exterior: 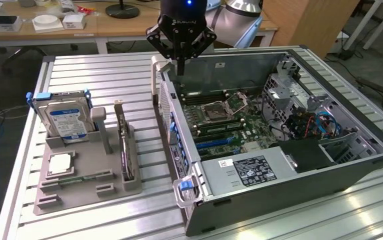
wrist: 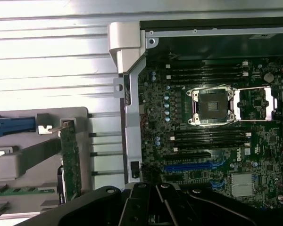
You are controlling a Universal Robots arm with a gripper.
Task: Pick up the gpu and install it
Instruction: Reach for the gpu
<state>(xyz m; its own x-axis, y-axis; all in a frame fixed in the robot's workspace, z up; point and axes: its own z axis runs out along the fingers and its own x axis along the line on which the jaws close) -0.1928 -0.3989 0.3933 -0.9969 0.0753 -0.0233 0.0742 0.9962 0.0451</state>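
— Gripper (exterior: pixel 180 69), exterior view: how does it stand?
— Pinched narrow, holding nothing, above the open computer case (exterior: pixel 278 205) at its far wall. The gpu (exterior: pixel 125 150) stands on edge in the grey holder (exterior: pixel 78 200), on the exterior view's left of the case.
— Wrist view?
— Gripper (wrist: pixel 155 209) sits over the green motherboard (wrist: pixel 203 155); gpu (wrist: pixel 70 160) is upright in the holder (wrist: pixel 78 117), well apart from it.

Gpu (exterior: pixel 124 150) on edge, upright in grey holder (exterior: pixel 78 196)
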